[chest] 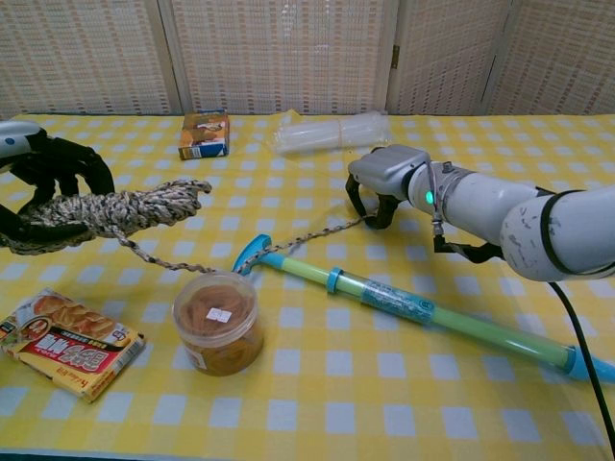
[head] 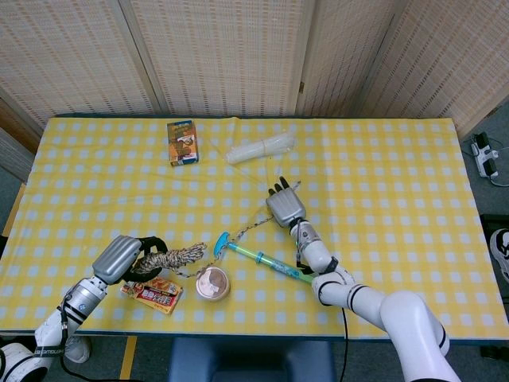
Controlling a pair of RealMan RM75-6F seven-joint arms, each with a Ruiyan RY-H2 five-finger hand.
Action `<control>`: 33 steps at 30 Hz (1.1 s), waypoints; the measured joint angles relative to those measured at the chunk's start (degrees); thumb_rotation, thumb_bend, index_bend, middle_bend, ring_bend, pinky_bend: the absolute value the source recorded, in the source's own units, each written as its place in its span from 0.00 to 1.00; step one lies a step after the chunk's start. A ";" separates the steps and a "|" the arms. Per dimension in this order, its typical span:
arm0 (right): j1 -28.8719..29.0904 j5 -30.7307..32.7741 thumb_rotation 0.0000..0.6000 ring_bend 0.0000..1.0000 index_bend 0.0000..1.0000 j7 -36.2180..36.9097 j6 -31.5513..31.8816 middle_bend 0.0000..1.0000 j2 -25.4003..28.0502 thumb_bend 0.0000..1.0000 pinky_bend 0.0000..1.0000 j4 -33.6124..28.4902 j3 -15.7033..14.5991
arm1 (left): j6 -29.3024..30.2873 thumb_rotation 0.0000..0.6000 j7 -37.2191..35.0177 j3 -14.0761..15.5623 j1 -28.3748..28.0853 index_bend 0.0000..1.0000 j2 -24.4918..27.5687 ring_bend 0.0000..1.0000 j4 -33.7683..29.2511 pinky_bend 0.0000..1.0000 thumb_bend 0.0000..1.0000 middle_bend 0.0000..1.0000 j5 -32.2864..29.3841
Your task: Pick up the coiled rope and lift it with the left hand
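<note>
The main risk is the loose tail [chest: 288,242] of the coiled rope [chest: 115,209]. It runs across the bench [chest: 500,173] to the right hand [chest: 377,182], whose curled fingers seem to rest on its far end. If the left hand [chest: 43,187] goes higher while that end is pinned, the tail may go tight and pull the bundle out of the grasp. The tail also passes just beside the round jar [chest: 216,322] and the blue tip of the green tube [chest: 404,305], so it could drag or tip them.

The left hand is closed around the near end of the coiled rope, with dark fingers wrapped over it. The bundle sticks out toward the middle of the bench and looks already raised above the cloth, over the snack packet [chest: 65,344]. Whether the right hand really grips the tail or only touches it cannot be told.
</note>
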 measured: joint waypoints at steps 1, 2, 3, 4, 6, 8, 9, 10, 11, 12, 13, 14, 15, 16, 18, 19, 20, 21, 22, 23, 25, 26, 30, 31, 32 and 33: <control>-0.01 -0.02 1.00 0.16 0.55 -0.14 -0.05 0.27 -0.12 0.44 0.02 0.19 0.08 | -0.03 1.00 -0.01 0.00 -0.01 0.62 0.00 0.64 0.03 0.74 0.70 0.63 -0.01; -0.02 -0.02 1.00 0.16 0.56 -0.24 -0.09 0.28 -0.22 0.43 0.02 0.32 0.17 | -0.08 1.00 -0.06 0.00 -0.02 0.62 -0.01 0.64 0.07 0.74 0.70 0.63 -0.03; -0.03 -0.01 1.00 0.16 0.56 -0.33 -0.13 0.28 -0.32 0.43 0.02 0.44 0.24 | -0.10 1.00 -0.09 0.02 -0.01 0.62 -0.04 0.64 0.12 0.74 0.70 0.63 -0.05; -0.06 -0.04 1.00 0.16 0.56 -0.44 -0.16 0.28 -0.43 0.43 0.02 0.59 0.32 | -0.10 1.00 -0.12 0.02 0.01 0.62 -0.07 0.64 0.18 0.74 0.70 0.63 -0.07; -0.10 -0.10 1.00 0.16 0.57 -0.62 -0.22 0.28 -0.55 0.43 0.02 0.77 0.40 | -0.15 1.00 -0.18 0.06 0.03 0.62 -0.08 0.64 0.30 0.74 0.70 0.63 -0.10; -0.13 -0.14 1.00 0.16 0.57 -0.77 -0.24 0.29 -0.69 0.43 0.03 0.96 0.55 | -0.18 1.00 -0.25 0.08 0.05 0.62 -0.09 0.64 0.38 0.74 0.70 0.63 -0.13; -0.13 -0.15 1.00 0.17 0.57 -0.83 -0.27 0.29 -0.73 0.43 0.03 1.03 0.63 | -0.20 1.00 -0.31 0.08 0.05 0.62 -0.10 0.64 0.40 0.74 0.70 0.63 -0.14; -0.14 -0.15 1.00 0.17 0.57 -0.88 -0.32 0.29 -0.79 0.43 0.03 1.13 0.74 | -0.21 1.00 -0.35 0.08 0.05 0.62 -0.13 0.64 0.44 0.74 0.70 0.63 -0.14; -0.14 -0.15 1.00 0.17 0.57 -0.93 -0.38 0.29 -0.83 0.43 0.03 1.19 0.79 | -0.22 1.00 -0.37 0.09 0.05 0.62 -0.15 0.64 0.48 0.74 0.70 0.63 -0.13; -0.14 -0.14 1.00 0.17 0.58 -1.01 -0.45 0.29 -0.87 0.43 0.03 1.26 0.84 | -0.24 1.00 -0.39 0.11 0.05 0.62 -0.15 0.64 0.50 0.74 0.70 0.63 -0.11; -0.14 -0.14 1.00 0.17 0.58 -1.13 -0.55 0.29 -0.92 0.43 0.03 1.34 0.92 | -0.24 1.00 -0.42 0.11 0.05 0.62 -0.15 0.64 0.51 0.74 0.70 0.63 -0.10; -0.15 -0.15 1.00 0.17 0.58 -1.19 -0.59 0.29 -0.95 0.43 0.03 1.39 0.97 | -0.22 1.00 -0.46 0.10 0.06 0.62 -0.17 0.64 0.54 0.74 0.70 0.63 -0.10; -0.16 -0.16 1.00 0.17 0.58 -1.24 -0.63 0.29 -0.97 0.43 0.03 1.43 0.99 | -0.20 1.00 -0.50 0.09 0.07 0.62 -0.18 0.64 0.56 0.74 0.70 0.63 -0.11; -0.19 -0.16 1.00 0.17 0.58 -1.29 -0.71 0.30 -1.01 0.43 0.04 1.51 1.06 | -0.18 1.00 -0.54 0.06 0.07 0.62 -0.18 0.64 0.58 0.74 0.70 0.63 -0.12; -0.22 -0.20 1.00 0.18 0.59 -1.33 -0.75 0.30 -1.05 0.43 0.04 1.61 1.17 | -0.13 1.00 -0.63 -0.03 0.05 0.62 -0.17 0.64 0.59 0.74 0.70 0.63 -0.15; -0.24 -0.25 1.00 0.18 0.59 -1.26 -0.78 0.30 -1.04 0.43 0.04 1.60 1.25 | -0.11 1.00 -0.69 -0.07 0.05 0.62 -0.15 0.64 0.59 0.74 0.70 0.63 -0.17; -0.26 -0.32 1.00 0.18 0.59 -1.18 -0.79 0.31 -1.01 0.43 0.04 1.58 1.32 | -0.08 1.00 -0.83 -0.12 0.05 0.62 -0.14 0.64 0.59 0.74 0.70 0.63 -0.20; -0.28 -0.39 1.00 0.18 0.60 -1.09 -0.78 0.31 -0.95 0.43 0.04 1.53 1.37 | -0.05 1.00 -0.95 -0.16 0.05 0.62 -0.11 0.64 0.58 0.74 0.70 0.63 -0.22; -0.32 -0.48 1.00 0.19 0.60 -0.92 -0.76 0.31 -0.84 0.43 0.04 1.40 1.46 | -0.02 1.00 -1.09 -0.20 0.04 0.62 -0.09 0.64 0.58 0.74 0.70 0.63 -0.24; -0.36 -0.56 1.00 0.19 0.61 -0.74 -0.75 0.32 -0.71 0.43 0.04 1.23 1.52 | 0.03 1.00 -1.27 -0.28 0.04 0.62 -0.06 0.64 0.57 0.74 0.70 0.63 -0.26; -0.52 -0.91 1.00 0.20 0.61 -0.32 -0.58 0.32 -0.22 0.43 0.04 0.61 1.61 | 0.20 1.00 -1.57 -0.42 0.03 0.62 -0.05 0.64 0.57 0.74 0.70 0.63 -0.26; -0.63 -1.14 1.00 0.20 0.62 -0.13 -0.42 0.33 0.08 0.43 0.04 0.25 1.62 | 0.29 1.00 -1.80 -0.50 0.02 0.62 -0.05 0.64 0.57 0.74 0.70 0.63 -0.24; -1.46 -2.34 1.00 0.22 0.64 1.11 1.07 0.35 1.75 0.45 0.04 -2.01 1.67 | 0.42 1.00 -2.68 -0.95 -0.28 0.62 -0.12 0.64 0.41 0.74 0.70 0.63 -0.15; -1.81 -2.67 1.00 0.23 0.64 1.61 1.64 0.35 2.40 0.46 0.04 -2.95 1.73 | 0.44 1.00 -2.88 -1.10 -0.40 0.62 -0.12 0.64 0.29 0.74 0.70 0.63 -0.11; -2.09 -2.94 1.00 0.23 0.64 1.97 2.11 0.36 2.95 0.46 0.05 -3.75 1.77 | 0.52 1.00 -3.11 -1.33 -0.57 0.62 -0.10 0.64 0.07 0.74 0.70 0.63 -0.01; -2.39 -3.20 1.00 0.23 0.65 2.33 2.62 0.36 3.54 0.46 0.05 -4.62 1.83 | 0.57 1.00 -3.26 -1.48 -0.70 0.62 -0.07 0.64 -0.12 0.74 0.70 0.63 0.08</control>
